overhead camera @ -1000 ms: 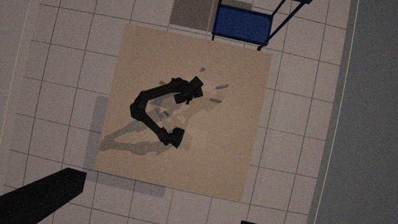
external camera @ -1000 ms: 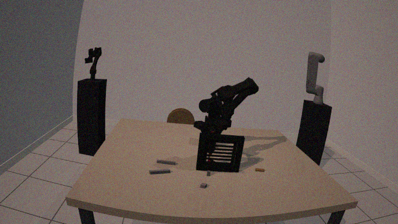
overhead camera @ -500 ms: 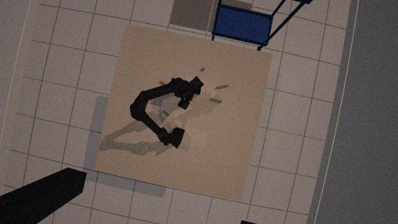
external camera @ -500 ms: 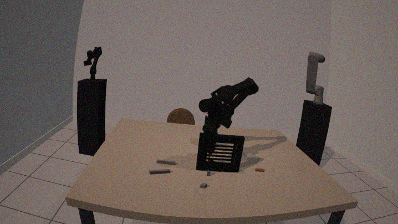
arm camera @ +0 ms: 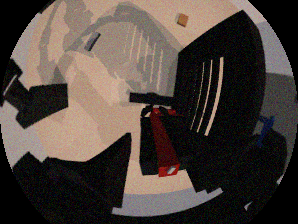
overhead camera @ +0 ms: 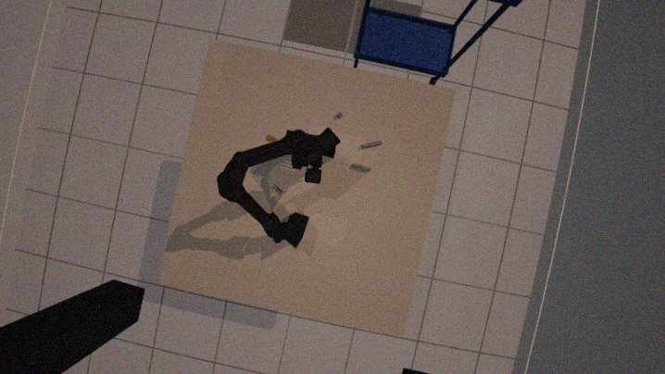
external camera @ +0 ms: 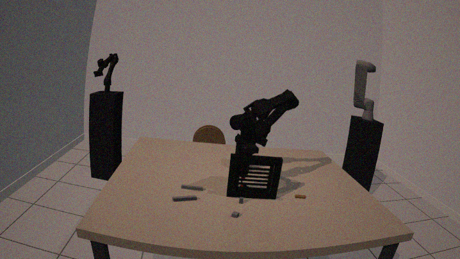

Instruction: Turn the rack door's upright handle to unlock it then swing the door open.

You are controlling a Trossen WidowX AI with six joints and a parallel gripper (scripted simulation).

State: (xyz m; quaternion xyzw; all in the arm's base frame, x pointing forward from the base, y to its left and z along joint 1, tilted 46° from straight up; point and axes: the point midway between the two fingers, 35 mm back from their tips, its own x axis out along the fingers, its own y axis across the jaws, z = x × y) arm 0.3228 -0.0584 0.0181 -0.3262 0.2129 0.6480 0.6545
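Observation:
The black slotted rack stands upright on the table. In the wrist view its slotted panel rises at the right. The red upright handle shows in the wrist view's middle, beside that panel; small red bits show low at the rack's left in the exterior view. My gripper points down and is open, with one dark finger on each side of the handle and no visible grip on it. The arm hides the rack in the top view. The door's angle and the handle's turn cannot be told.
Two grey bars lie beside the rack. Small grey pieces and an orange block lie near it. A blue cart stands beyond the table edge.

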